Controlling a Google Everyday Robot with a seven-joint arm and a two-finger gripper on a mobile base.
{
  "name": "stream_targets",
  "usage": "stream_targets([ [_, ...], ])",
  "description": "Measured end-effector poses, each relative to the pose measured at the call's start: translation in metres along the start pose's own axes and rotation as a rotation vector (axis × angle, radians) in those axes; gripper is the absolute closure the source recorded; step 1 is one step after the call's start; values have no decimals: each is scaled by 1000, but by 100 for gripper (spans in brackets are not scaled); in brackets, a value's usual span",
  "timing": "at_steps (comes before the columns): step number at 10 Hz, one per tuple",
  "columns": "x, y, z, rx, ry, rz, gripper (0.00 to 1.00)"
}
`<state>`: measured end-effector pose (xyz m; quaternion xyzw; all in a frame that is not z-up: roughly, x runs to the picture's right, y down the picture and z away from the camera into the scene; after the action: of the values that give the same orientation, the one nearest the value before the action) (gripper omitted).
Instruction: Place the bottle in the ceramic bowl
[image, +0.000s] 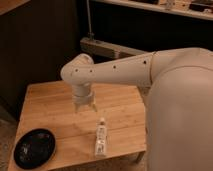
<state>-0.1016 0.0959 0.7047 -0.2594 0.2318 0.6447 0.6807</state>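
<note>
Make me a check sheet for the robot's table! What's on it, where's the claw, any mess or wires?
Surface: wooden table, light wood.
Job's things: bottle lying flat near the front edge; black ceramic bowl at the front corner on the picture's left, nothing in it, apart from the bottle.
Clutter: nothing seen.
Grippers: claw open, holding nothing, pointing down above the table, just behind the bottle's cap.
Cables: nothing seen.
Surroundings: dark wall behind the table.

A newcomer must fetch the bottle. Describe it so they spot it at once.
Find the wooden table under the white robot arm. Nearer the camera than the open gripper hanging above it, the bottle lies by the front edge. It is slim and white with a narrow neck, unlike the round black ceramic bowl at the front-left corner.
</note>
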Motion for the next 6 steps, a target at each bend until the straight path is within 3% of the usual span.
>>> stream_targets([
  [4, 0, -7, 2, 16, -6, 39, 35],
  [6, 4, -39, 11, 35, -21, 123, 35],
])
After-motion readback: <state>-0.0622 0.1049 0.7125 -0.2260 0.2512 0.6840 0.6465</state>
